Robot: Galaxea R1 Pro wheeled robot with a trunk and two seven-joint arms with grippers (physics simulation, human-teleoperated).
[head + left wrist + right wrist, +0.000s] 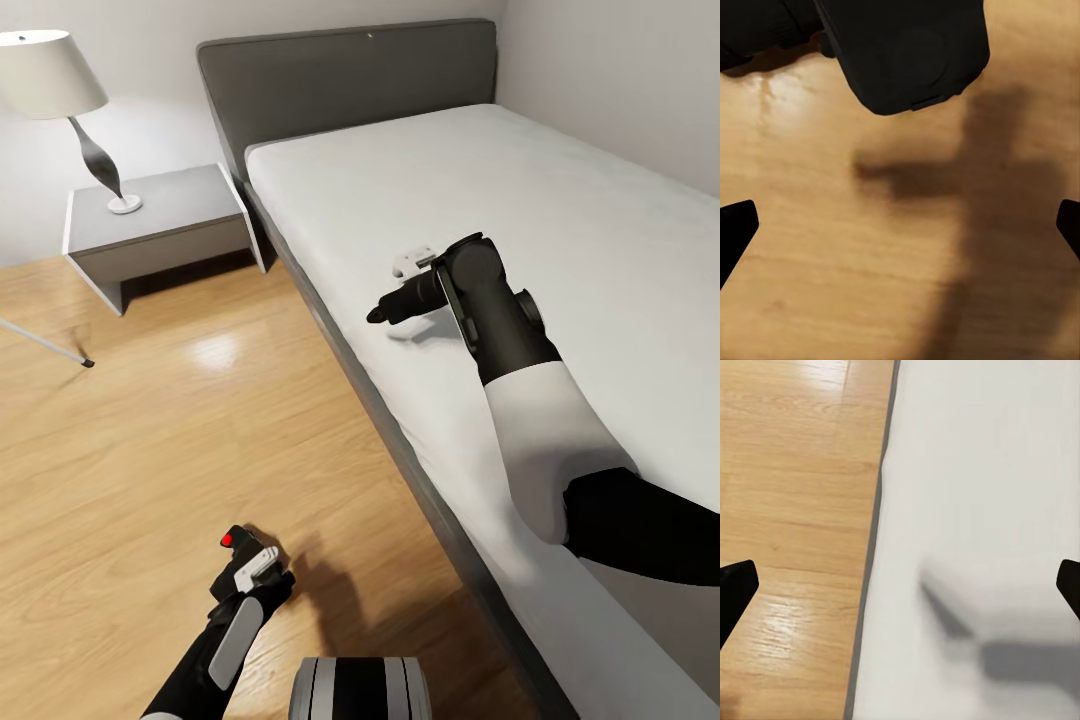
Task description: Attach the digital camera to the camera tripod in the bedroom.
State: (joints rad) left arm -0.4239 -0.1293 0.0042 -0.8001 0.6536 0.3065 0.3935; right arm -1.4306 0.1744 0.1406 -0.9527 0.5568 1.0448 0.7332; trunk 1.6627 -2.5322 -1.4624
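— where's the digital camera (236,541)?
— on the floor, seemingly, by the open left gripper (250,570); right gripper (385,310) spread over the bed (600,250).
— held?
— slipping out; tripod leg (45,345) sits well apart.

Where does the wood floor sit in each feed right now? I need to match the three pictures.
Head view: the wood floor takes the left side, up to the bed's grey edge.
Left wrist view: the floor lies behind the digital camera, with a shadow across it.
Right wrist view: the floor is on one side, the white mattress on the other.
Shared landmark: the bed's grey edge, in the head and right wrist views.
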